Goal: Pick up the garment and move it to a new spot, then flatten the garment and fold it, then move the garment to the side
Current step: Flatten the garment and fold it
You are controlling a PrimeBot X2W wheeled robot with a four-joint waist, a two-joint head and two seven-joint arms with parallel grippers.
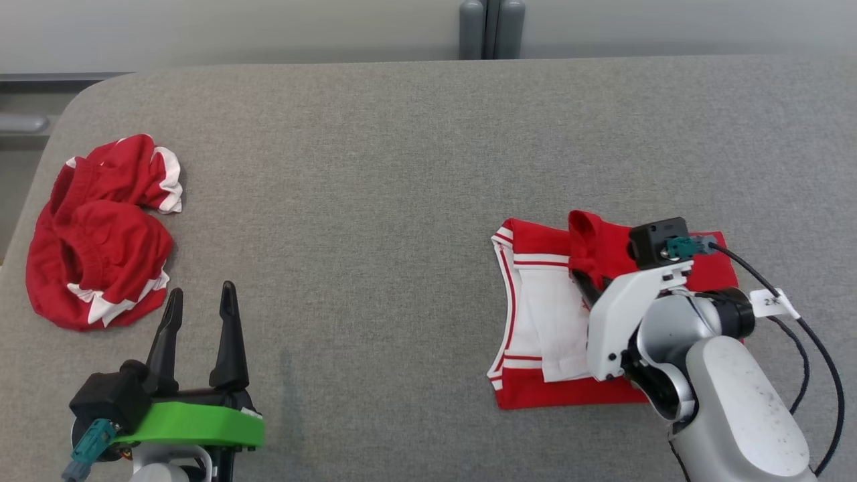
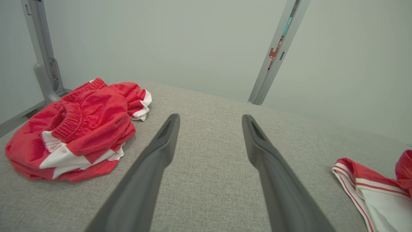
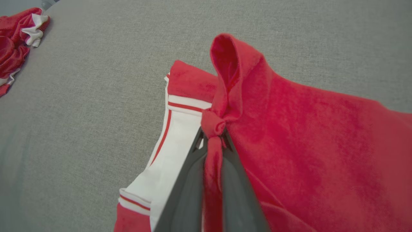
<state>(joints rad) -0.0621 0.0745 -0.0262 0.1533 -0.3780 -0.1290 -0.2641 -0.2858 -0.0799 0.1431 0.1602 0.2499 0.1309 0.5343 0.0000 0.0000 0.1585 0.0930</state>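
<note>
A red garment with white panels and red stripes [image 1: 535, 314] lies partly folded at the right of the grey surface. My right gripper [image 1: 581, 276] is shut on a pinched fold of its red cloth [image 3: 214, 129], which stands lifted in a peak above the rest. Its fingers [image 3: 190, 180] press the red cloth between them. The garment's striped edge [image 2: 367, 190] also shows at the right of the left wrist view. At the lower left, my left gripper [image 1: 201, 301] stands open over bare surface with nothing between its fingers [image 2: 161, 151].
A second red and white garment [image 1: 100, 227] lies crumpled at the far left, just above and left of my left gripper; it appears too as a heap [image 2: 77, 129] beside the left finger. The grey padded table [image 1: 375, 167] ends at a wall behind, with a grey post [image 1: 491, 27].
</note>
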